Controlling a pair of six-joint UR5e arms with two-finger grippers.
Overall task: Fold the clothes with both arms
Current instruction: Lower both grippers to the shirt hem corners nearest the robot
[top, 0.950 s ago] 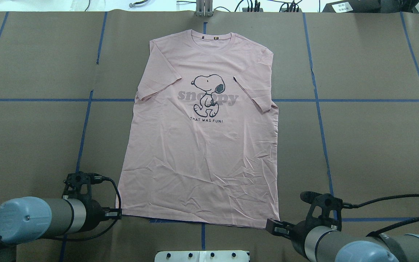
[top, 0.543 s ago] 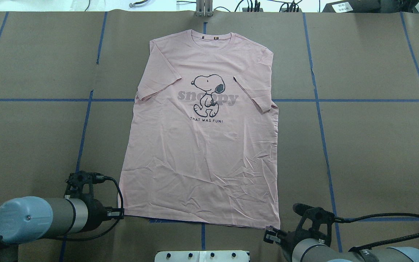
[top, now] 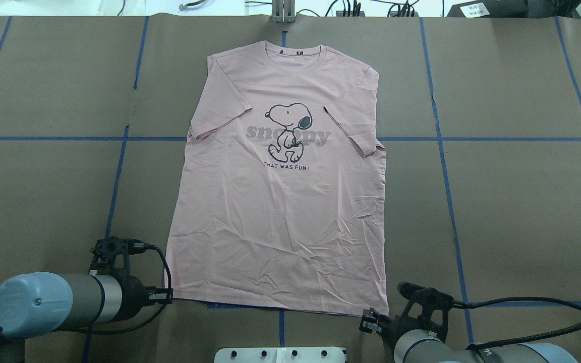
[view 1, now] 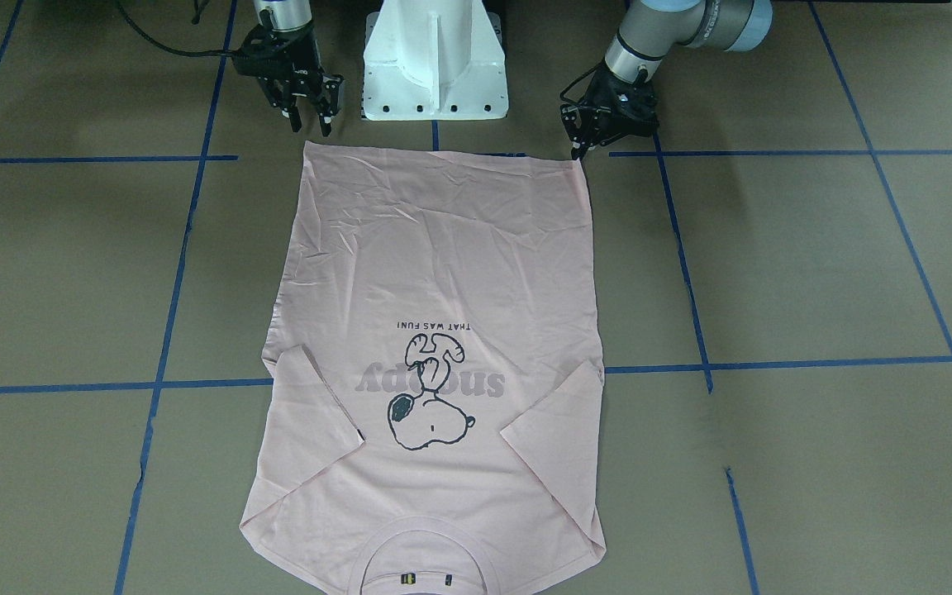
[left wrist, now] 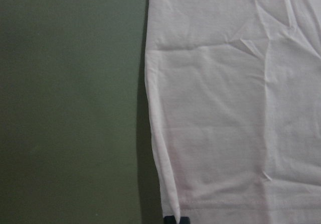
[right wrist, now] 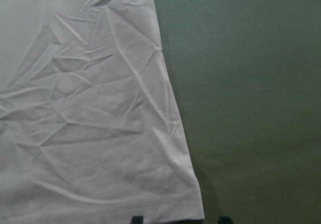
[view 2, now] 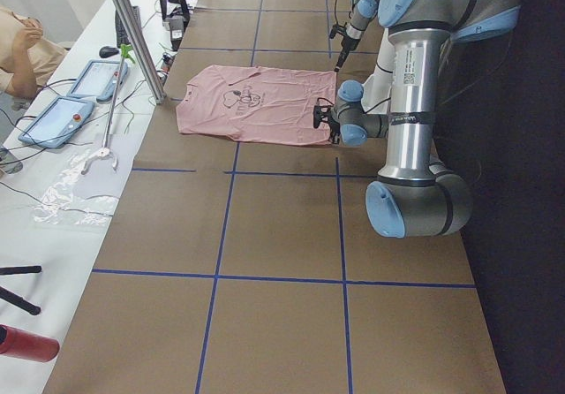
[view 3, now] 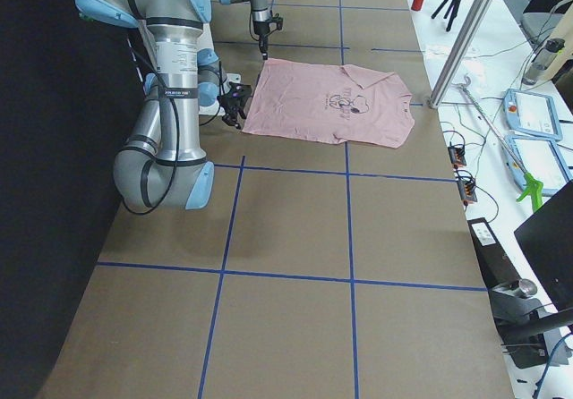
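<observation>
The pale pink T-shirt [top: 280,212] lies flat, front up, collar away from me and both sleeves turned inward; it also shows in the front-facing view [view 1: 443,248]. My left gripper [top: 163,297] sits at the hem's left corner, low on the table. Its tips [left wrist: 176,220] are together on that corner of cloth, as also seen from the front [view 1: 578,150]. My right gripper [top: 369,322] is open beside the hem's right corner. In the right wrist view [right wrist: 179,220] that corner lies between the spread tips, untouched. It stands partly open in the front-facing view [view 1: 308,126].
The table [top: 522,201] is covered in brown paper with a blue tape grid. The white pedestal base [view 1: 435,66] stands between the arms, just behind the hem. A metal post [top: 283,12] and cables sit at the far edge.
My right gripper has come down, now at the hem's right corner. My left gripper has stayed at the left corner. The shirt has barely shifted.
</observation>
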